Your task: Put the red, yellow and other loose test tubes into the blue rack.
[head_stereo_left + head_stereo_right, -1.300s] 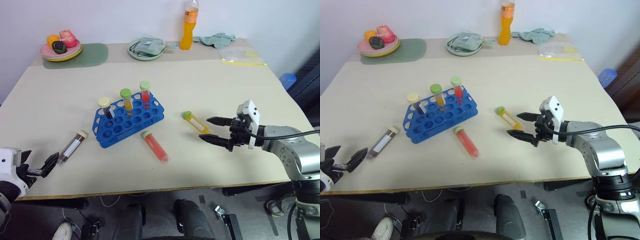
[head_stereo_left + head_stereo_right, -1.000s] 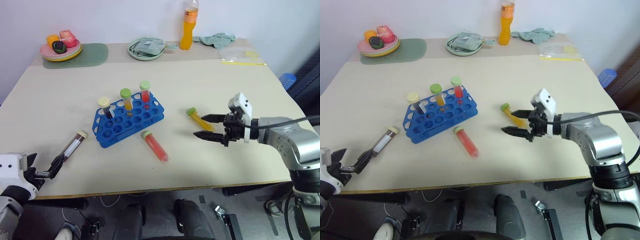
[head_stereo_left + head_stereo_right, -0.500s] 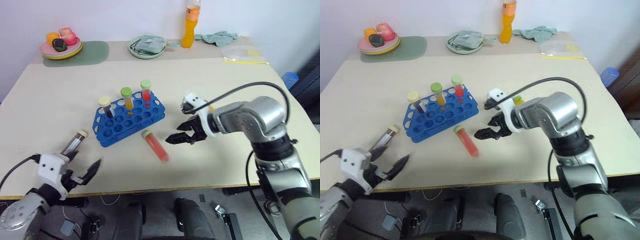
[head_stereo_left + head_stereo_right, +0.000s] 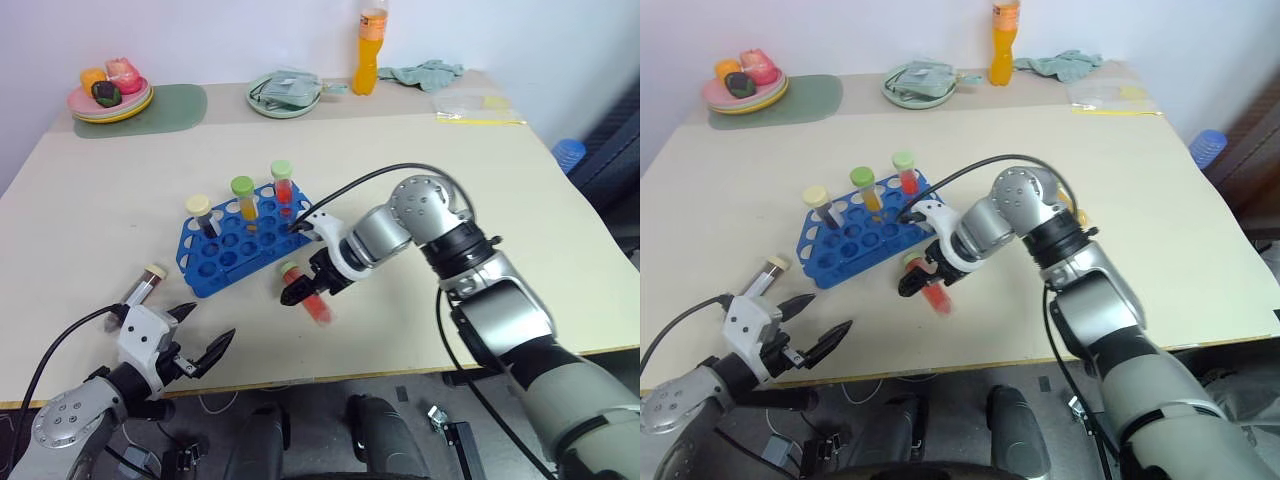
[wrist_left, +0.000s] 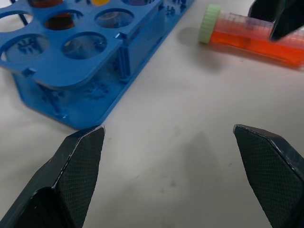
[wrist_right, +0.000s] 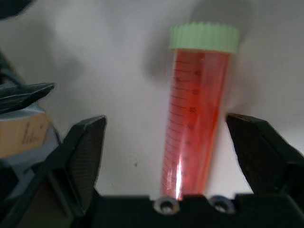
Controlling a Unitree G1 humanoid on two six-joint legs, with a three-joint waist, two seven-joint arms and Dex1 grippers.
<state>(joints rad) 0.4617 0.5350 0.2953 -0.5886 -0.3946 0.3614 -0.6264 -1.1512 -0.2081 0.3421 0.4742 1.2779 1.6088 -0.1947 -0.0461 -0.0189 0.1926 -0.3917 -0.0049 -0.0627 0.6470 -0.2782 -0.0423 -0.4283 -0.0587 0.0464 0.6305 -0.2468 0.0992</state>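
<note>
Right wrist view gives you: red tube (image 6: pixel 197 114) flat on bench (image 6: pixel 118 71), right gripper (image 6: pixel 166 156) fingers wide astride it; left gripper (image 5: pixel 173 156) fingers wide.

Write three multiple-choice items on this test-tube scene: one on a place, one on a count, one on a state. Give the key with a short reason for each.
1. Where does the red tube with the green cap lie?
A. In the rack
B. Flat on the table, between the right gripper's fingers
C. On the pink plate

2. How many tubes stand upright in the blue rack?
A. One
B. Three
C. Five

3. How does the right gripper stand?
A. Open, a finger on each side of the tube
C. Holding the orange bottle
B. Shut beside the tube

Key: 1 B, the right wrist view shows it lying between the two fingers. 2 B, three caps rise from the rack. 3 A, gaps show on both sides of the tube.
</note>
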